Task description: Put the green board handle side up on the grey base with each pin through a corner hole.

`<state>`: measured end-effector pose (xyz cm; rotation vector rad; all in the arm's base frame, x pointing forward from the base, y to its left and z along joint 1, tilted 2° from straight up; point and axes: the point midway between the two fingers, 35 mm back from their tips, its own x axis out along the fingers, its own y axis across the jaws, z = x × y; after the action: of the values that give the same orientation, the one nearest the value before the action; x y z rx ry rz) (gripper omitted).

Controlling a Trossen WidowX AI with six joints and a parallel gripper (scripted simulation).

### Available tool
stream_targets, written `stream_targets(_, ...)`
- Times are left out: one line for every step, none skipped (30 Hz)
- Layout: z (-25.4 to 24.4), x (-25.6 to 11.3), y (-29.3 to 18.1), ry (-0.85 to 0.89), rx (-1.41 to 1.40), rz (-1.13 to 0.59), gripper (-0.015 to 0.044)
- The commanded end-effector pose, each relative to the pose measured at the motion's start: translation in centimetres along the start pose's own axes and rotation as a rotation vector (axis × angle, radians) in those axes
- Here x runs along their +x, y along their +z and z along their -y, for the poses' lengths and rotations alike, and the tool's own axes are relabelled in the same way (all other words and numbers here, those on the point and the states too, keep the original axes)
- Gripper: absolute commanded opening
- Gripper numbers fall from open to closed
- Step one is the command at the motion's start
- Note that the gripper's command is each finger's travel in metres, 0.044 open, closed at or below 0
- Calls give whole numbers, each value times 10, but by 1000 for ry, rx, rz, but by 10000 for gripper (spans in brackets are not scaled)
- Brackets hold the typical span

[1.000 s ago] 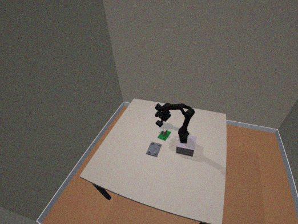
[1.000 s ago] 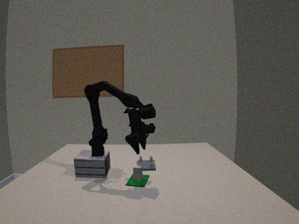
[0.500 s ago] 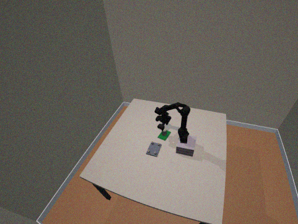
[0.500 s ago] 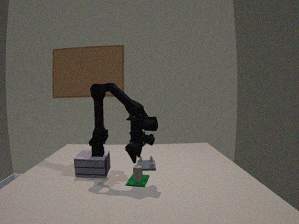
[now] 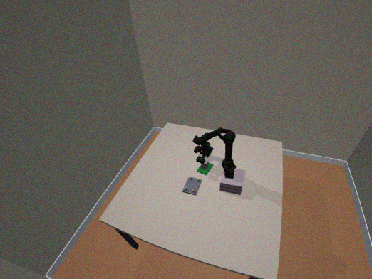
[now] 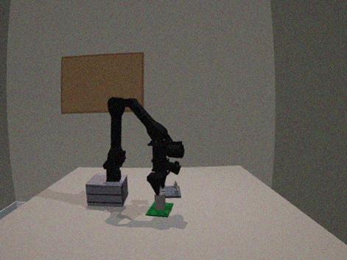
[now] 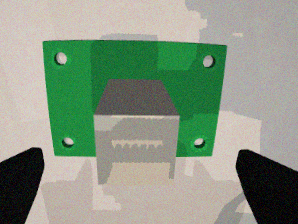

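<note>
Background: plain grey walls, brown floor, and a pale table [image 5: 228, 220] [image 6: 211, 237]; an orange-brown panel [image 6: 102, 83] shows on the wall in the exterior view. Landmark for places: the green board.

Claw [image 5: 204, 162] [image 6: 160, 194] [image 7: 141, 159]: released, nothing between the fingers. It is just above the green board [image 5: 202, 171] [image 6: 166, 209] [image 7: 72, 100]; in the wrist view one fingertip stands to each side of the board's square handle [image 5: 204, 166] [image 6: 160, 202] [image 7: 136, 137], with a gap on both sides. The wide spread probably serves to let the handle in without knocking it. Board lies flat on the table, handle up, its four corner holes in sight. Handle up suits a grasp from above and leaves the underside free to meet the posts.

Arm [image 5: 229, 151] [image 6: 117, 134]: rises from a grey-lilac block [image 5: 231, 186] [image 6: 105, 191] beside the board, arches over at the elbow, and drops its wrist so that the claw points down at the board.

Further out: the grey base [image 5: 192, 186] [image 6: 175, 195] is near the board, not touching it, posts upright and uncovered. Pins are too small to judge for alignment.

Judgement: approach stage; next, lower a little and close on the handle. An off-centre pinch could turn the board and spoil the hole match.
</note>
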<state>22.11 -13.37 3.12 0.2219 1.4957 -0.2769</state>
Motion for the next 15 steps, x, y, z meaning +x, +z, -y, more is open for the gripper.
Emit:
stream_targets(-1, 8, -1, 6, -5, -5, 440)
stream_targets(-1, 9, -1, 6, -4, -5, 440)
stream_targets(-1, 11, -1, 7, -4, -5, 440)
stream_targets(-1, 13, -1, 7, -3, -5, 440)
stream_targets(-1, 14, -1, 7, -2, -6, 440)
stream_targets(-1, 16, -1, 8, -1, -6, 440)
stream_targets(-1, 18, -1, 8, -1, -6, 440)
stream_targets(-1, 19, -1, 8, 0, -6, 440)
stream_targets(-1, 21, -1, 8, 1, -6, 440)
stream_targets(-1, 23, -1, 8, 1, -6, 440)
stream_targets(-1, 24, -1, 9, 1, -6, 440)
stream_targets(-1, 26, -1, 8, 1, -6, 440)
stream_targets(-1, 28, -1, 8, 1, -6, 440)
stream_targets(-1, 29, -1, 8, 0, -6, 440)
stream_targets(-1, 31, -1, 8, 0, -6, 440)
